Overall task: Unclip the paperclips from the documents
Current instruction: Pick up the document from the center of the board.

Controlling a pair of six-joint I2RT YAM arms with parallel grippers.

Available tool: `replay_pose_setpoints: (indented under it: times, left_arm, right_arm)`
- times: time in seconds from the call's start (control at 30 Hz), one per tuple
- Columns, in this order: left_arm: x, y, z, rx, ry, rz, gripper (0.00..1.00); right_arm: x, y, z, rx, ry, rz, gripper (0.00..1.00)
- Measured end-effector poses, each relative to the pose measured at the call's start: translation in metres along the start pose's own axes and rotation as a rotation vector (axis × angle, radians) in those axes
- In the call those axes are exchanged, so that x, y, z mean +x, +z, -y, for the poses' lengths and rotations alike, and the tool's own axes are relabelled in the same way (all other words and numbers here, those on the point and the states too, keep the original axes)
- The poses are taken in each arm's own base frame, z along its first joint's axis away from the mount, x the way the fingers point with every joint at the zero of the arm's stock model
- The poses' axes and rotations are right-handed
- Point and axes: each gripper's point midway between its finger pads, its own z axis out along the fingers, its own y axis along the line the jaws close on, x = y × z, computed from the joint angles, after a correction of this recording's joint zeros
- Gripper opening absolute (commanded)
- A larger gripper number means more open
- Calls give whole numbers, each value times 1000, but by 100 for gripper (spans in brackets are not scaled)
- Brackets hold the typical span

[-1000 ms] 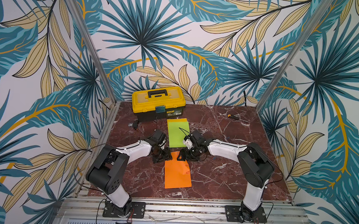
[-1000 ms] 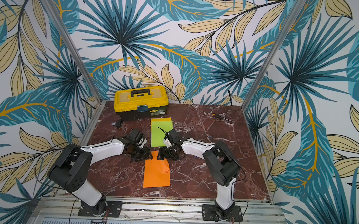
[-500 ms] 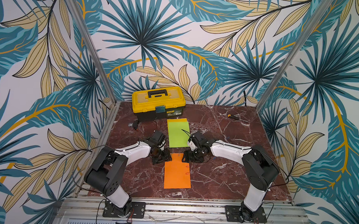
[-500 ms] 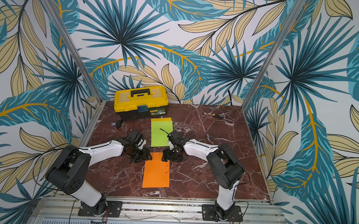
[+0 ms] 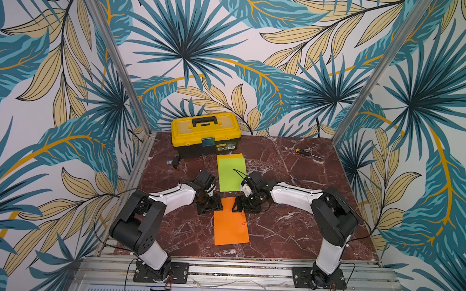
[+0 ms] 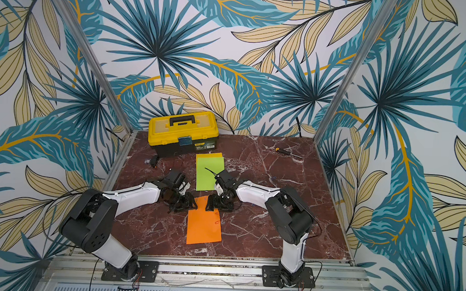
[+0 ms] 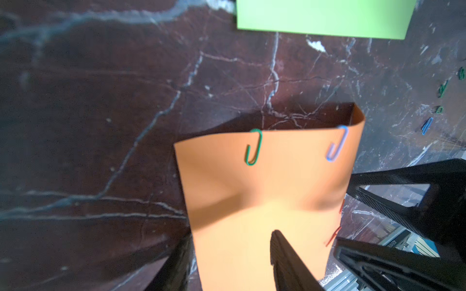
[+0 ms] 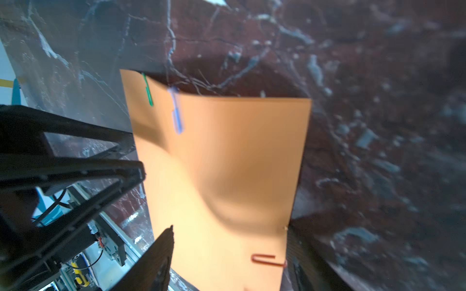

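Observation:
The orange document [image 5: 231,229] lies at the front of the table, its far end bowed up between my two grippers. A green paperclip [image 7: 253,148] and a blue paperclip [image 7: 336,146] sit on its raised far edge. A red paperclip [image 8: 264,259] is on its side edge, next to one finger of the right gripper. The left gripper [image 7: 229,239] is open, one finger over the sheet and one beside it. The right gripper [image 8: 230,229] is also open and straddles the sheet. The lime document [image 5: 230,175] lies on the yellow document [image 5: 230,155] further back.
A yellow-and-black toolbox [image 5: 205,134] stands at the back, a small black object [image 5: 175,162] in front of it. A screwdriver [image 5: 303,152] lies at the back right. Loose blue [image 7: 427,126] and green [image 7: 442,89] paperclips lie on the marble to the right of the sheets.
The right gripper has moved only slightly, staying at the orange sheet's far end. The left gripper has hardly moved.

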Motion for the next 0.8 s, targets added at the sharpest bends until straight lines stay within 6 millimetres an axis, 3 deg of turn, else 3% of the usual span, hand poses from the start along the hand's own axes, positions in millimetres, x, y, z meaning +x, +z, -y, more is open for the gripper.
replay_pose_setpoints:
  times: [0.53, 0.8]
  left_arm:
    - [2, 2, 2, 10, -1, -19, 49]
    - [1, 2, 2, 7, -2, -19, 49]
  right_arm:
    - [-15, 12, -23, -78, -45, 7, 71]
    - [-14, 17, -23, -75, -60, -2, 52]
